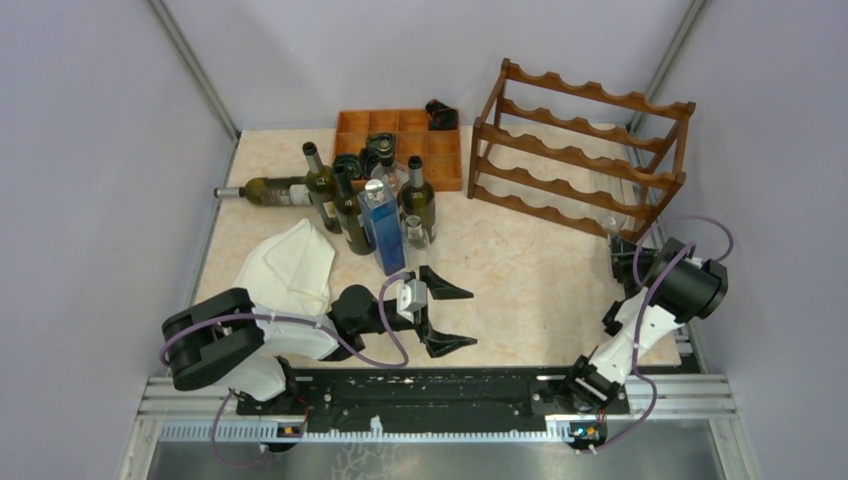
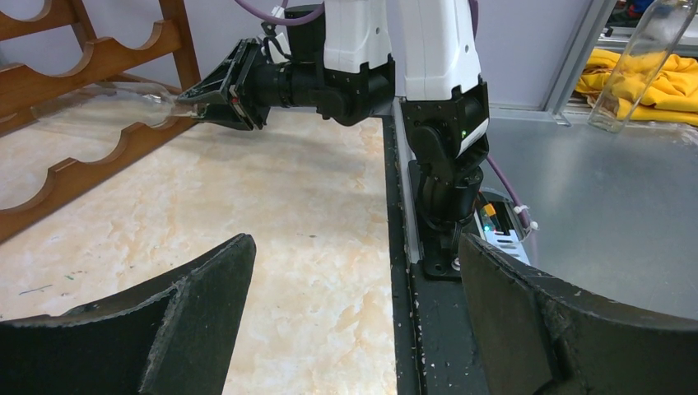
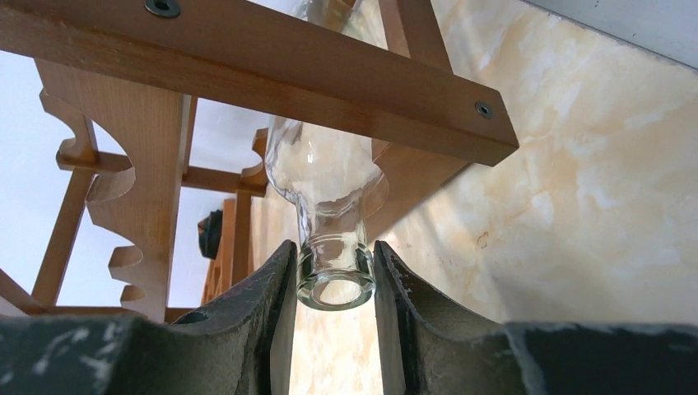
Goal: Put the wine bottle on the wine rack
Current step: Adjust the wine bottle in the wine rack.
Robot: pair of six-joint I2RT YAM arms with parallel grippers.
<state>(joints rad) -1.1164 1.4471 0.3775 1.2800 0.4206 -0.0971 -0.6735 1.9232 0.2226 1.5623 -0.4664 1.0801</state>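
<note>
1. The right gripper (image 3: 332, 276) pinches the clear bottle (image 3: 325, 173) at its neck, just behind the lip. The left gripper (image 1: 471, 316) gapes empty.
2. The bottle's body lies inside the rack (image 1: 585, 158), on a lower tier.
3. It is probably light, stiff, slick and breakable, so the neck suits gripping.

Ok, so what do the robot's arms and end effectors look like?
The left arm and right arm have white shells over black joints, with thin purple cables looping alongside. The left end effector and right end effector each carry two black, tapered fingers with rough inner faces. A small green light glows on the right arm's lower joint.
</note>
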